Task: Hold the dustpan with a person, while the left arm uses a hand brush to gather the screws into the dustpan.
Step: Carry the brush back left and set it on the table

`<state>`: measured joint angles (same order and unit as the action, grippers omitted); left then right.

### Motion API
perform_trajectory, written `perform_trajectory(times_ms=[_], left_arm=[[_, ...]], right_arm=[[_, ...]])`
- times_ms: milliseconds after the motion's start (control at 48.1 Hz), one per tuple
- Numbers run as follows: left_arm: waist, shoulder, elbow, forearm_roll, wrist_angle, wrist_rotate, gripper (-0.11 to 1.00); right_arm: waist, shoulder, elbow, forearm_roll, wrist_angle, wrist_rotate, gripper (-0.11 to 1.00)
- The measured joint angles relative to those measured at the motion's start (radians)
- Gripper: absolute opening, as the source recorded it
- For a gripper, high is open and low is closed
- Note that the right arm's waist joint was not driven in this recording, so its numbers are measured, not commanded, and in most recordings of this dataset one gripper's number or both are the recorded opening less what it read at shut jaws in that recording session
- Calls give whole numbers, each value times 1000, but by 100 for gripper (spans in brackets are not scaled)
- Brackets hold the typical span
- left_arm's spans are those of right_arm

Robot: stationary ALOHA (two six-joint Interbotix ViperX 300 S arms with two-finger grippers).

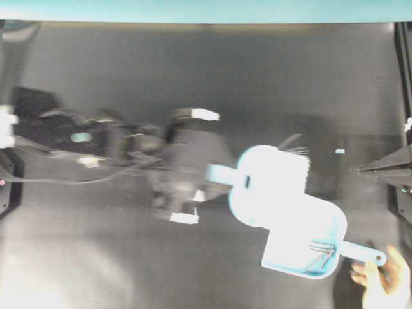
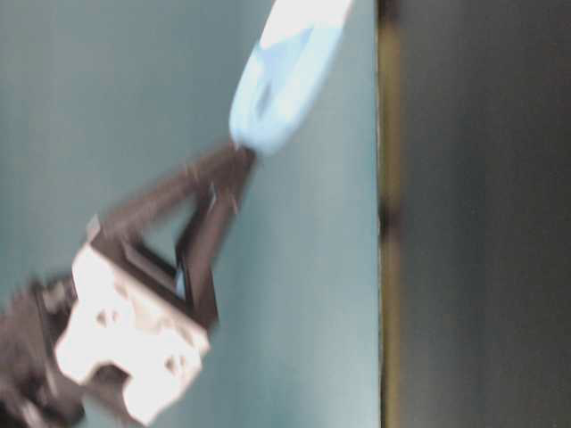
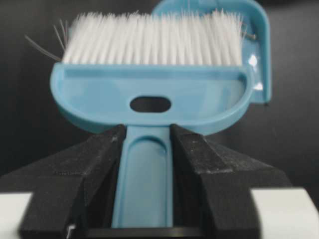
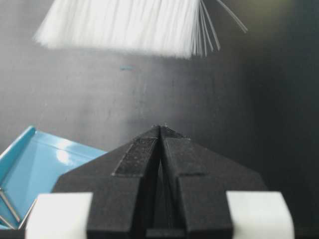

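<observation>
My left gripper point(image 1: 221, 174) is shut on the thin handle of the light blue hand brush point(image 1: 267, 183), fingers pressed to both sides of it point(image 3: 147, 133). The brush's white bristles point(image 3: 149, 40) point toward the dustpan point(image 1: 302, 248), which lies just beyond and partly under the brush body. Several screws point(image 1: 322, 255) rest inside the dustpan near its handle. The person's hand point(image 1: 386, 282) holds the dustpan handle at the bottom right. My right gripper point(image 1: 365, 168) sits at the right edge, shut and empty point(image 4: 160, 127), with the bristles point(image 4: 124, 25) ahead and a dustpan corner point(image 4: 45, 159) to its left.
A dark table mat point(image 1: 193, 77) covers the work surface, with a teal wall strip point(image 1: 193, 9) along the far edge. A tiny blue speck point(image 1: 340, 152) lies on the mat between the brush and the right gripper. A few bent bristles point(image 1: 293, 143) stick out from the brush.
</observation>
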<state>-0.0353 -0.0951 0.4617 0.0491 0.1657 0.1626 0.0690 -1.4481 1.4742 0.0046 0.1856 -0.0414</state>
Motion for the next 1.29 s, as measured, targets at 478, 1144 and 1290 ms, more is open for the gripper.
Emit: perform_trajectory(times_ms=[478, 1144, 1290], left_arm=[[32, 37, 276, 2, -175, -6, 31], [49, 58, 347, 2, -232, -46, 88], [46, 49, 353, 0, -232, -44, 84]], right_arm=[[0, -2, 0, 0, 2, 0, 0], [0, -2, 0, 2, 2, 0, 0], [0, -2, 0, 0, 2, 0, 0]])
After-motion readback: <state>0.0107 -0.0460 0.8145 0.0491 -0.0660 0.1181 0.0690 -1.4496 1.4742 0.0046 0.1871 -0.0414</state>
